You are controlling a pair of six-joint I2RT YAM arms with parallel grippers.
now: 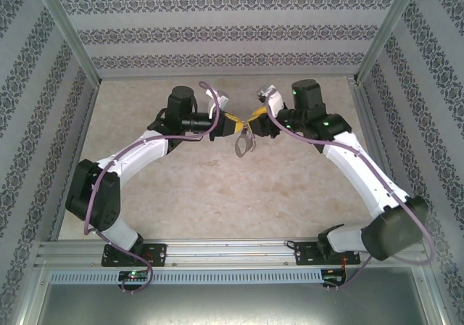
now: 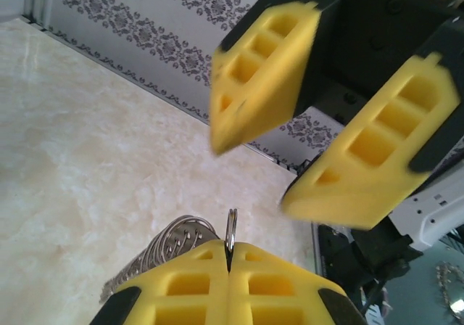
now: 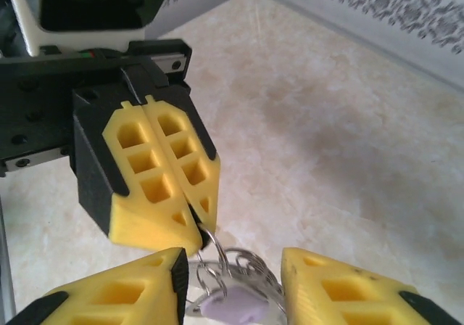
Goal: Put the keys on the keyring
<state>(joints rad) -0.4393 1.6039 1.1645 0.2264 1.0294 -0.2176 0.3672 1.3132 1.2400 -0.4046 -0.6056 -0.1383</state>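
Hanging keyring: pinched in the shut left claw; key: judged already threaded among its loops; right claw: parted, nothing gripped; setting down remains.

The left gripper, its jaws pinching the keyring, is blocking the way ahead of the right gripper, whose parted jaws are straddling the dangling metal. Open counter is lying below and around them; patterned walls are closing three sides.
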